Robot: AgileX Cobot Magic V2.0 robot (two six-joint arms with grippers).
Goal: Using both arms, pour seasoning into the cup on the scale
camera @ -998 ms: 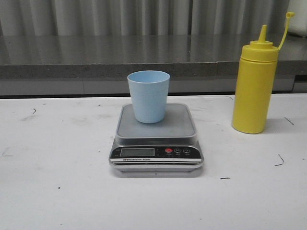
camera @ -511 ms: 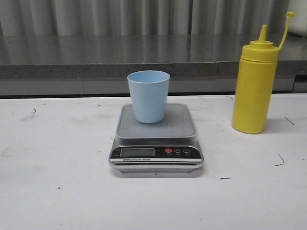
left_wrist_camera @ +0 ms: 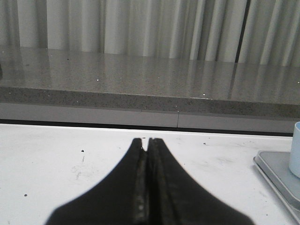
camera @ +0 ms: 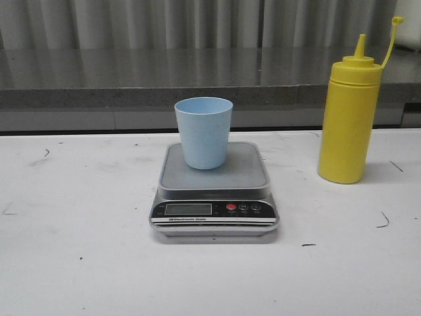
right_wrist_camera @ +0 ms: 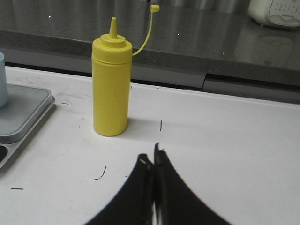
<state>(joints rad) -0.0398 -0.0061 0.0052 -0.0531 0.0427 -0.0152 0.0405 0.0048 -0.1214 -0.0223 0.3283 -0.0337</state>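
Observation:
The light blue cup stands upright on the grey platform of the silver scale at the table's middle. The yellow seasoning bottle stands upright to the right of the scale, its cap hanging off on its tether. Neither arm shows in the front view. My left gripper is shut and empty, low over the table, with the scale's edge and the cup's side off to its right. My right gripper is shut and empty, short of the bottle, which stands ahead and a little left.
A grey stone ledge runs along the back of the white table, with curtains behind it. A white device sits on the ledge at the far right. Small black marks dot the table.

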